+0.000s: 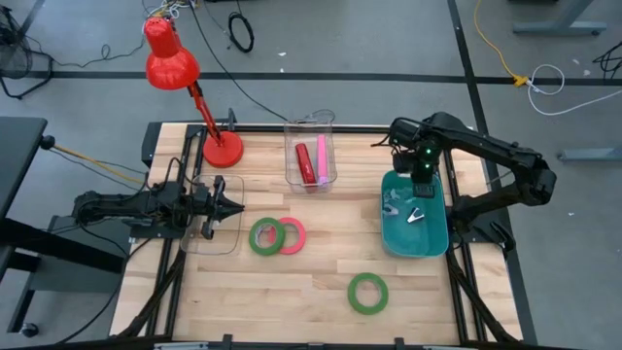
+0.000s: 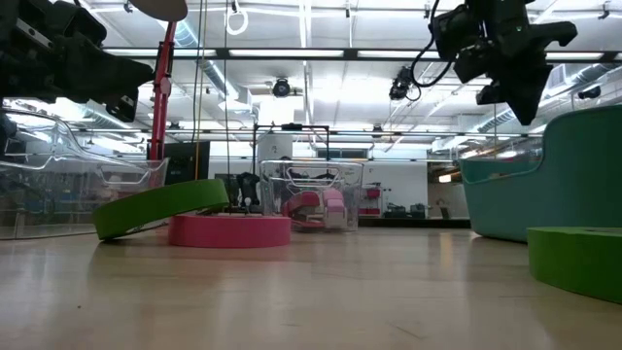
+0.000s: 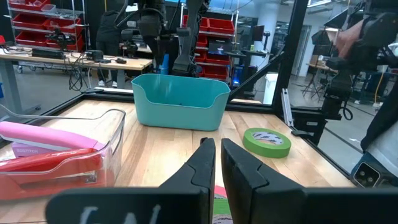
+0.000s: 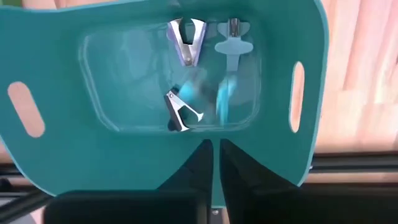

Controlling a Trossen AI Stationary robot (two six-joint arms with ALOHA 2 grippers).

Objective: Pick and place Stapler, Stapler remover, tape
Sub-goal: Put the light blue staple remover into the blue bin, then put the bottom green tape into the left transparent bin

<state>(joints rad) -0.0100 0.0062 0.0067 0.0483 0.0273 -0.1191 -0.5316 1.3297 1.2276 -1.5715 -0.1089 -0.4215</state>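
Closed right gripper (image 4: 213, 163) over teal bin (image 1: 434, 238) with seemingly three staple removers (image 4: 186, 40).

Grey floor (image 1: 87, 292) surrounds my wooden tabletop (image 1: 292, 282), with cables (image 1: 240, 31) at the upper centre. Ceiling lights (image 2: 321, 97) glow ahead; red shelf bins (image 3: 37, 22) stand upper left.

1. This is a robotics lab or workshop: a pale wooden table (image 1: 311, 292) in a black metal frame stands on a grey floor crossed by loose cables (image 1: 544, 78).
2. Beyond it are red storage bins on racks (image 3: 37, 25) and a cluttered workbench (image 3: 62, 59).
3. Long ceiling strip lights (image 2: 321, 53) cross a large open hall.
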